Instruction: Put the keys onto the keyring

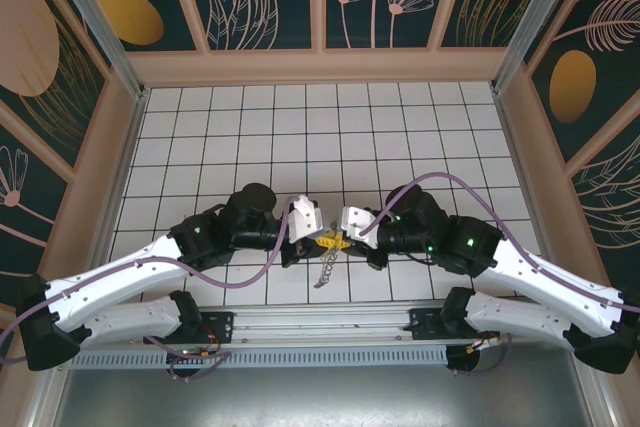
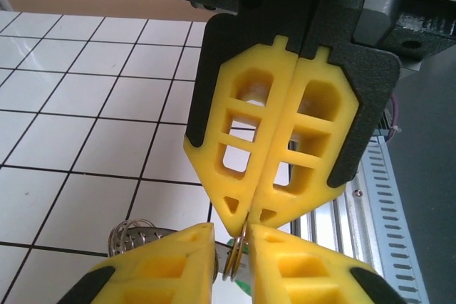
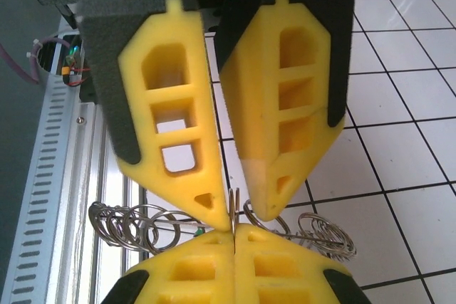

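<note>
From above, the left gripper [image 1: 325,239] and right gripper [image 1: 343,240] meet tip to tip, the keyring [image 1: 325,269] trailing from their jaws. Left wrist: left jaws slightly parted, the ring's wire loose in the gap. Right wrist: right jaws pressed together, pinching the wire at their tips, the green key [image 3: 200,233] just beside them.

Hidden: most of key [image 3: 201,233], behind right tool [image 3: 234,233]; top of keyring [image 1: 324,269], from above. Too small there: its links.
</note>
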